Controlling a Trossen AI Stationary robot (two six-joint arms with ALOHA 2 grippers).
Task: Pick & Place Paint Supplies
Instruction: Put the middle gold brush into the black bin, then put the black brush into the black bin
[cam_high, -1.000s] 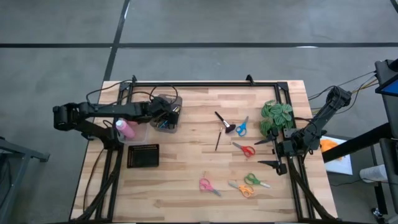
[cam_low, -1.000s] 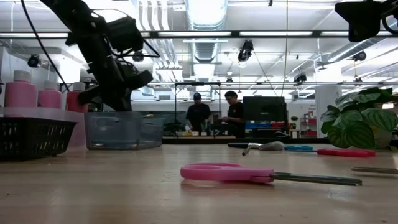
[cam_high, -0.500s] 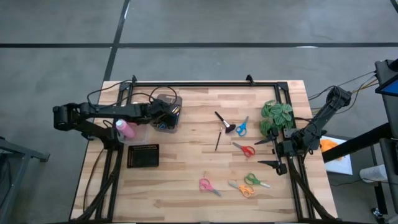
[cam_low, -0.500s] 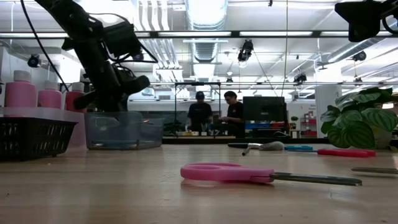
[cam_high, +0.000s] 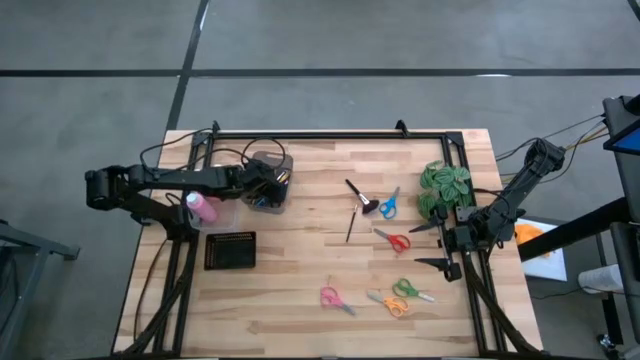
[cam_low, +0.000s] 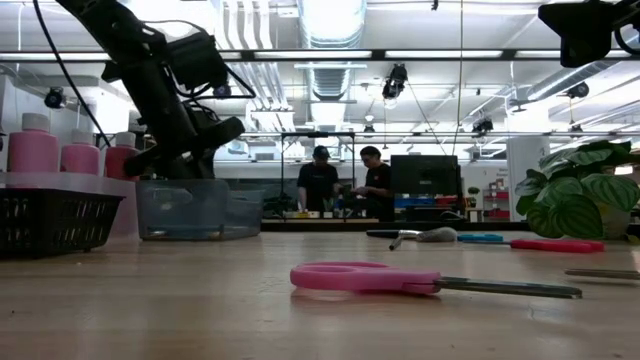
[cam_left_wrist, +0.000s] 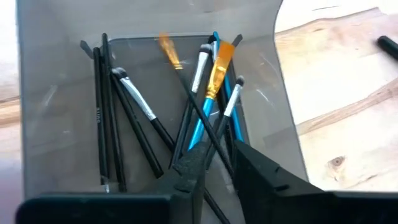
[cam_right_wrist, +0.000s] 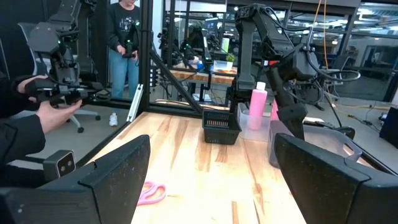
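a wooden table (cam_high: 300, 300) seen from above, with a robot arm at each side. at the far left, the left gripper (cam_left_wrist: 214, 171) is hanging over a clear plastic bin (cam_high: 268, 183) that is holding a loose pile of thin paintbrushes (cam_left_wrist: 186, 106). its fingers are standing a narrow gap apart with nothing clearly between them, so it appears to be letting a brush drop in. about ten brushes are lying in the bin, crossed over one another; an exact count is hard.

just left of the bin, pink bottles (cam_low: 60, 150) with white caps are standing in a second clear container; three are showing in the low view. nearer, a black mesh basket (cam_high: 230, 250) is sitting on the table.

toward the middle, two supplies are waiting: one stubby black brush (cam_high: 357, 194) and, just nearer, one thin brush (cam_high: 350, 226). the next move likely calls for the arm to rise clear of the bin and reach right for one of these.

five pairs of scissors are lying about: blue (cam_high: 388, 204), red (cam_high: 393, 241), pink (cam_high: 334, 299), orange (cam_high: 390, 304) and green (cam_high: 408, 291). one green plant (cam_high: 445, 187) is standing at the right edge.

the right gripper (cam_high: 428, 245) is waiting near the right edge, fingers wide and holding nothing.
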